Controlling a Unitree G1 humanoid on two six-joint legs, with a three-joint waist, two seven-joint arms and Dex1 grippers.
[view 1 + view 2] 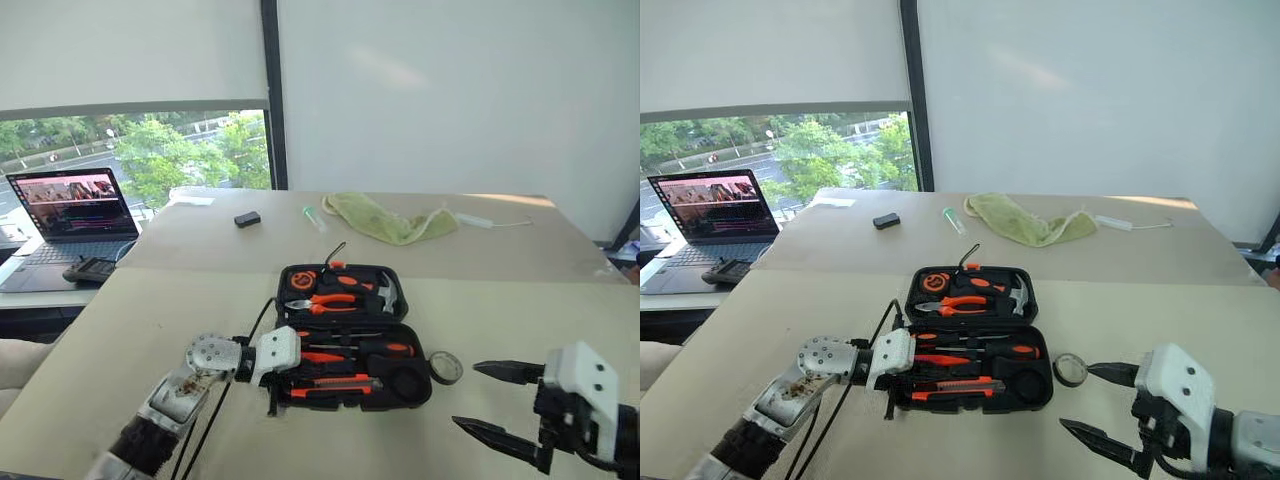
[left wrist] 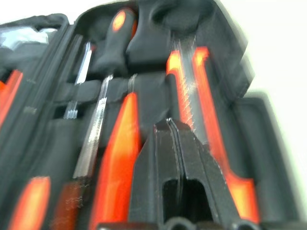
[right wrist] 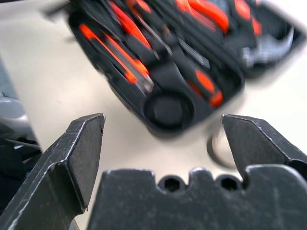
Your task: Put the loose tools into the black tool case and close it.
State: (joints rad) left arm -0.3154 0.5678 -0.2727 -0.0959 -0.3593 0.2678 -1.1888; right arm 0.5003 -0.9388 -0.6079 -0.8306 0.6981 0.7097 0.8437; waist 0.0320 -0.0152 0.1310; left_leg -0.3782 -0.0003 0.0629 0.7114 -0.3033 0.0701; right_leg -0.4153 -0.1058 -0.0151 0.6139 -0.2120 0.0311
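The black tool case (image 1: 340,335) lies open on the tan table (image 1: 520,300), hinge running across its middle, far half at 12 o'clock and near half at 6 o'clock. Bare table surrounds the case on all sides, with the widest open room at 3 o'clock and 9 o'clock. The small tape roll (image 1: 446,367) lies loose on the table just beside the case's near half, at 3 o'clock from it. The near half holds two screwdrivers (image 1: 385,349) and the utility knife (image 1: 335,385); its round recess (image 3: 168,109) stands unfilled. The far half holds pliers (image 1: 325,302) and a hammer (image 1: 385,293).

The left gripper (image 1: 272,400) reaches in from 9 o'clock, pointing across toward 3 o'clock, fingers pressed together with nothing between them, tips at the near half's left edge. The right gripper (image 1: 490,398) hovers at 4 o'clock from the case, jaws spread wide, pointing toward the tape roll and apart from it.

The thin red tester screwdriver cannot be made out with certainty among the slotted tools. Both wrist views are blurred. At the table's far side lie a green cloth (image 1: 385,217) and a small black box (image 1: 247,218).
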